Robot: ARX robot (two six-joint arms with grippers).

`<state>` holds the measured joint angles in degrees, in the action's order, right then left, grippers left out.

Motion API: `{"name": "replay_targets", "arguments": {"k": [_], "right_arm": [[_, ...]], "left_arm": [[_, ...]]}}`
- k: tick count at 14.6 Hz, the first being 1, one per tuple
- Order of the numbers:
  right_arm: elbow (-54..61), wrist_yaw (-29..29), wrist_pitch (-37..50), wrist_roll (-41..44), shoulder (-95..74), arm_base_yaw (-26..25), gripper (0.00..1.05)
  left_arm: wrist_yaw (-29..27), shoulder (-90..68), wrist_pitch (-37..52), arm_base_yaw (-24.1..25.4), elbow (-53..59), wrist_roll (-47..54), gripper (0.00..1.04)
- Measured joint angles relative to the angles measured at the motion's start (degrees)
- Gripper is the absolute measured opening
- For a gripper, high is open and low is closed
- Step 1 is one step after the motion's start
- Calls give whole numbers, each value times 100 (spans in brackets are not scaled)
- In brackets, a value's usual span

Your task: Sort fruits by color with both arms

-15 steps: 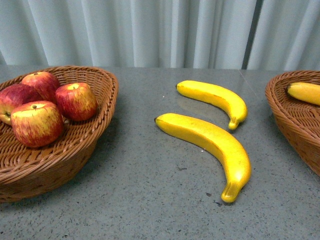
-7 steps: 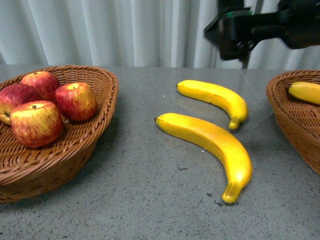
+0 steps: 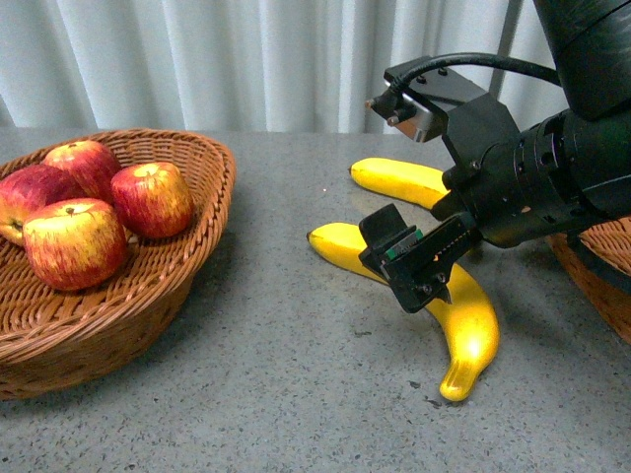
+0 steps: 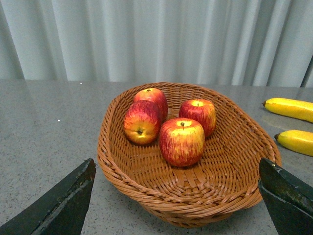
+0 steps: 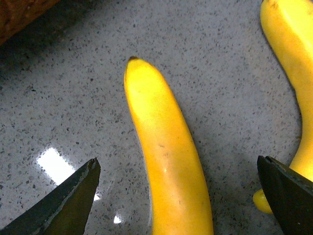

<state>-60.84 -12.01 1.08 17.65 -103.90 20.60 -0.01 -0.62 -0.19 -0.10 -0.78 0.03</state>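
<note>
- The right gripper (image 5: pixel 178 196) hangs low with its jaws spread wide and nothing held. The near banana (image 5: pixel 166 147) lies between them, running lengthwise through the gap on the grey surface (image 3: pixel 276 394).
- The left gripper (image 4: pixel 176 200) is also released and empty. The wicker basket (image 4: pixel 234 196) holding four red apples (image 4: pixel 182 142) sits ahead of its jaws.
- Risk: the far banana (image 5: pixel 288 49) has its stem end just beside one right jaw. A closing stroke or a slight sideways drift could nudge it or pinch it along with the near one.
- Risk: the near banana looks glossy and curved. A grip off its middle may let it pivot or slip out, and descending too far would drive the jaw tips into the surface.
- Risk: the second basket (image 3: pixel 601 286) is mostly hidden behind the right arm, so a low carry could clip its rim.
- Open room: beyond the other right jaw there is bare surface, with the apple basket well apart from it. That is probably the safer side for any correction.
</note>
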Motion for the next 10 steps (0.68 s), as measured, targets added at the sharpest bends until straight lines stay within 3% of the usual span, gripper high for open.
{"name": "replay_targets", "arguments": {"k": [9,10], "right_arm": [[107,107,-243,214,-258,79,98],[164,107,-184,323,-258,87,80]], "left_arm": [[0,0,0,0,0,0,98],[0,0,0,0,0,0,98]]}}
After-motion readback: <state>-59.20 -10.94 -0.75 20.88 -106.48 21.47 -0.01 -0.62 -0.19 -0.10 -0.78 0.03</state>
